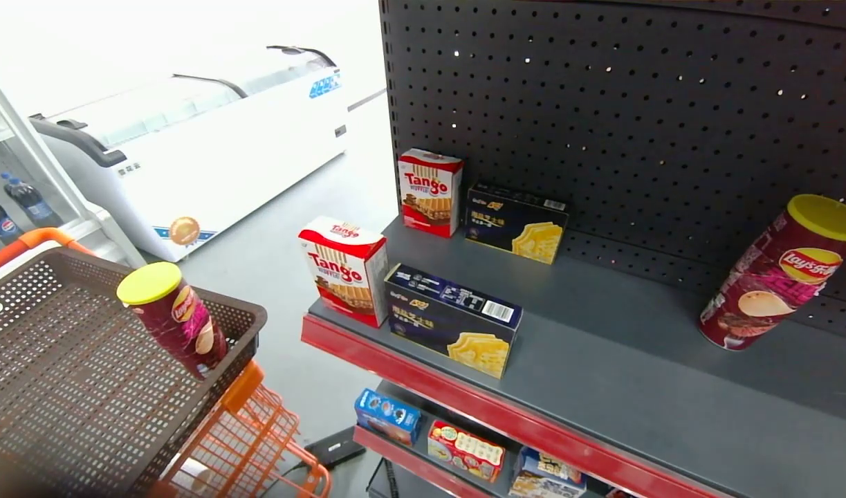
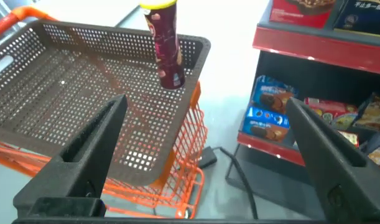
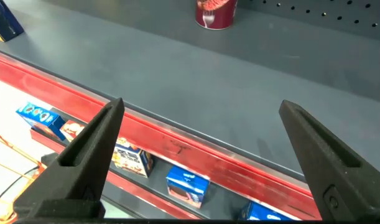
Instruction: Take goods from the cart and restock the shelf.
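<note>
A maroon chips can (image 1: 172,321) with a yellow lid stands tilted in the far corner of the cart's brown mesh basket (image 1: 63,387). My left gripper (image 2: 205,155) hangs open above and short of the basket (image 2: 53,81), nothing between its fingers, with the can (image 2: 166,43) beyond it. A second chips can (image 1: 775,277) stands at the back right of the grey shelf (image 1: 602,360). My right gripper (image 3: 202,155) is open and empty over the shelf's red front edge (image 3: 196,149), and that can (image 3: 216,12) stands farther back.
Two red wafer boxes (image 1: 344,270) (image 1: 429,191) and two dark blue boxes (image 1: 454,318) (image 1: 516,223) fill the shelf's left part. A black pegboard (image 1: 602,104) backs the shelf. Packets sit on the lower shelf (image 1: 464,449). A white chest freezer (image 1: 187,152) stands behind the cart's orange frame (image 1: 250,443).
</note>
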`<state>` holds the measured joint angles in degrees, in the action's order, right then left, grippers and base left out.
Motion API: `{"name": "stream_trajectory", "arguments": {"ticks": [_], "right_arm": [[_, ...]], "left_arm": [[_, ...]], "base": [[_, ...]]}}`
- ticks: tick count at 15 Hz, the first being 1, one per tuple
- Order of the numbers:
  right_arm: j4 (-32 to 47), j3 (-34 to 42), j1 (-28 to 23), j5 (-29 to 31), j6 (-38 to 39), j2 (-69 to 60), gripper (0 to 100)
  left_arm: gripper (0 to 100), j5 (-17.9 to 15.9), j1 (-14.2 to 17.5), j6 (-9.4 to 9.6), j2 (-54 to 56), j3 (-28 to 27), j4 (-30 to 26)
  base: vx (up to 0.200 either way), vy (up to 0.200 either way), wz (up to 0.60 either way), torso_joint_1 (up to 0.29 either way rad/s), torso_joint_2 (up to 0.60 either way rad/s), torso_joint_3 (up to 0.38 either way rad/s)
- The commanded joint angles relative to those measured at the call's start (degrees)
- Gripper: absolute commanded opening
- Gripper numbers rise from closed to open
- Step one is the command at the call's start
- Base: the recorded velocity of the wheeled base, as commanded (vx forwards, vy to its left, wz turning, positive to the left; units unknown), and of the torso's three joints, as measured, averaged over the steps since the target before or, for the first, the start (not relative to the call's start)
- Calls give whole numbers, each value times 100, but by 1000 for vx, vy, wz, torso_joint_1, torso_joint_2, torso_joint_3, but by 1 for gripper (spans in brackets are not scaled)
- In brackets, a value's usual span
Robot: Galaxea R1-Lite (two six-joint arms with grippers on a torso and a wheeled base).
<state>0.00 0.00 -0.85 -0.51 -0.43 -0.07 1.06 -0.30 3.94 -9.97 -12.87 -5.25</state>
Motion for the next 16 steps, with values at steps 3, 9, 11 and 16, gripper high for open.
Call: {"name": "stream_trajectory", "arguments": {"ticks": [3,9,11,16], "right_arm": [[0,0,-3,-2,-1,7,100],[0,0,-3,-2,-1,7,100],[0,0,-3,-2,8,7,100],[0,0,-3,-2,-1,7,100]], "left_arm": [[100,263,-189,-209,-2316,-506,411],[100,43,1375,-288,-4742,-356,1738],[100,26,1639,-253,-5357,-189,2459],[100,35,1454,-218,-8196,268,6704]], "base": [[0,0,0,0,0,0],[0,0,0,0,0,0],[0,0,0,0,0,0],[0,0,0,0,0,0]]}}
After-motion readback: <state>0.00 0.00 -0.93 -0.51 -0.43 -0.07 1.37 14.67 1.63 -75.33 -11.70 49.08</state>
